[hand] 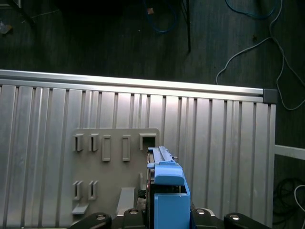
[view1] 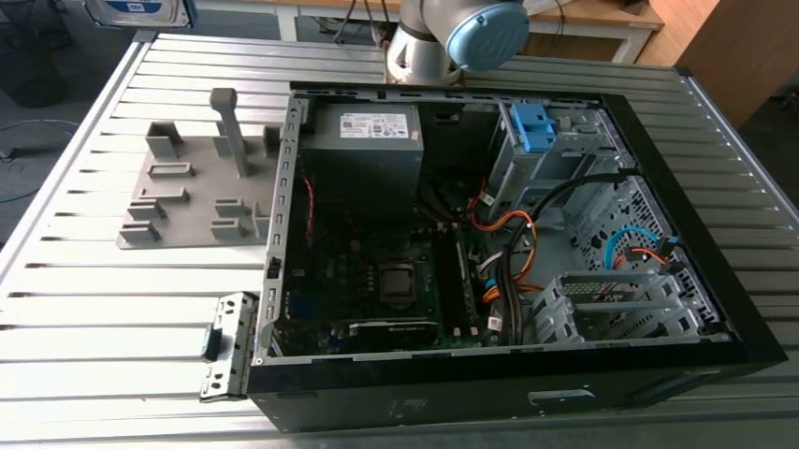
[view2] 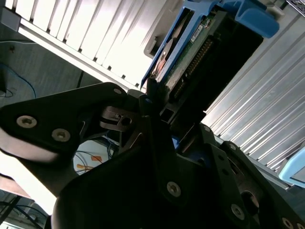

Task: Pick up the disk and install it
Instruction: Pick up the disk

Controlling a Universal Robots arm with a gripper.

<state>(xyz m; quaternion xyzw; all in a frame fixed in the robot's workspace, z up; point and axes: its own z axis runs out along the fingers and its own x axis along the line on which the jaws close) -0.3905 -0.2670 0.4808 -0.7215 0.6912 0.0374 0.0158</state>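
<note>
Holding the disk [view2: 198,50] in the gripper [view2: 157,102], with the dark fingers [view2: 152,93] clamped on its near edge and green circuit board and blue carrier frame [view2: 252,16] visible in the second wrist view. Seen edge-on in the first wrist view, blue carrier end toward the camera, disk [hand: 167,191] lifted clear of the slatted metal table [hand: 47,143] and lined up over the edge of the grey fixture plate [hand: 114,167] with its empty slots. In the exterior view: same fixture plate [view1: 187,201] lying on the table [view1: 100,309] just to the exterior view's left of the open computer case [view1: 500,393]. Inside the case, grey power supply [view1: 362,140] at the far end, motherboard [view1: 362,271] below it, small blue bracket [view1: 533,126] standing in the drive cage toward the exterior view's right. Arm joint [view1: 456,37] behind the case's far wall. Loose cables [hand: 248,47] on the dark floor beyond the table.
</note>
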